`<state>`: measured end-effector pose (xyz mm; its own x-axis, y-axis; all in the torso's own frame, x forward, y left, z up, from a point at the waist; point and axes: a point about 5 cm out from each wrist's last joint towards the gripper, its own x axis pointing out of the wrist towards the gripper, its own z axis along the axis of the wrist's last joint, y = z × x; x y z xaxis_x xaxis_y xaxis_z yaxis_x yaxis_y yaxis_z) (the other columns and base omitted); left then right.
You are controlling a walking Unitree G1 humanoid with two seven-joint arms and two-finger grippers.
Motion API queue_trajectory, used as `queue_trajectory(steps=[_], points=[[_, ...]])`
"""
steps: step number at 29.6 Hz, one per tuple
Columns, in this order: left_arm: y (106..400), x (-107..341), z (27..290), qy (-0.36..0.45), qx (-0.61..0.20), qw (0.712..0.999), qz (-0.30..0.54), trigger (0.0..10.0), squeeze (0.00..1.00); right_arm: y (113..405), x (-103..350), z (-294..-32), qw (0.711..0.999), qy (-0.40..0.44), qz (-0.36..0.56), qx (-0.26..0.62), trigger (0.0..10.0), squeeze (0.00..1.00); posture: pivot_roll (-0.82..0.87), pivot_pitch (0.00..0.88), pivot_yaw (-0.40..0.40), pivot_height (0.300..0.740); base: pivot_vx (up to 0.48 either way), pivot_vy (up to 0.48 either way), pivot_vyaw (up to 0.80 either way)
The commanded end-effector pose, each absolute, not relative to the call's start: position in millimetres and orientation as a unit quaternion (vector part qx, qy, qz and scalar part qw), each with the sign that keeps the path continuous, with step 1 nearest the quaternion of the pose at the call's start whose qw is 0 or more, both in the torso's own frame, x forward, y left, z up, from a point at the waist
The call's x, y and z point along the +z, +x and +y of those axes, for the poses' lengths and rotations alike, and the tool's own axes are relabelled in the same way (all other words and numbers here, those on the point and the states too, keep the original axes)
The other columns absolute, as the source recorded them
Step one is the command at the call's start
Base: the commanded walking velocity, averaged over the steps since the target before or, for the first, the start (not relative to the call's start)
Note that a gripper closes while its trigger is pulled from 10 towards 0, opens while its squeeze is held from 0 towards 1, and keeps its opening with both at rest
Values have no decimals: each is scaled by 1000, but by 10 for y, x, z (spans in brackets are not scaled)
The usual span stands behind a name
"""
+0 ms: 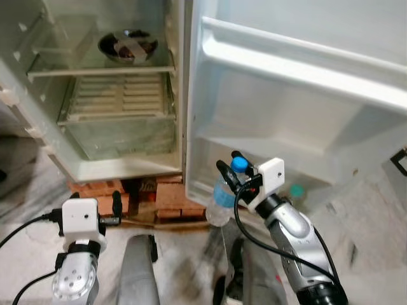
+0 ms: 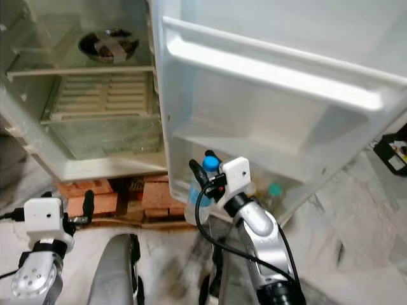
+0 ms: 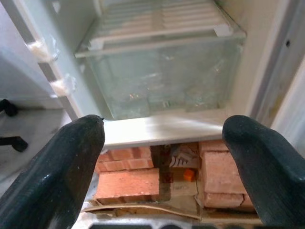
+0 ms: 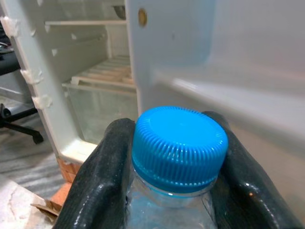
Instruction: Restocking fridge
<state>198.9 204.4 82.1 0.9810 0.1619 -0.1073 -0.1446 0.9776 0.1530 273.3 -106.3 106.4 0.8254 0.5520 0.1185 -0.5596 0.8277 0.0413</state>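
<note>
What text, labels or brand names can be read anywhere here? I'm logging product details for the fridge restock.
No readable text.
Bottle, held in the right gripper: plain blue cap, no lettering legible.
Small packet among the bricks under the fridge: printed marks, too blurred to read.
Black-and-white item on the floor: too small to read.
Left gripper: open, unmarked.

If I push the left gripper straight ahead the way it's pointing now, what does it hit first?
Probably the fridge's bottom ledge, just above the bricks under it. The open left gripper aims at that edge, with the clear crisper drawer slightly higher. Depth is hard to judge.
</note>
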Motion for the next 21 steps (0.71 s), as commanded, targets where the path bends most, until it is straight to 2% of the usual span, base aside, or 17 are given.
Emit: queue_trajectory(steps=[1,10,17,21], points=[[1974,816,2048,81,77,992,64,10000,0,2747,1113,-1058,953,37,-66,293,10000,0,108,129,-80,522,0,0,0],[1993,840,2093,100,106,987,60,10000,0,2825,1174,-938,947,20,-91,306,10000,0,113,149,-72,522,0,0,0],[1961,886,2140,108,124,985,55,10000,0,2927,1302,-700,938,23,-123,322,10000,0,124,168,-69,522,0,0,0],[1897,879,2101,109,114,985,66,10000,0,3049,1399,-513,928,-9,-157,338,10000,0,134,200,-64,522,0,0,0]])
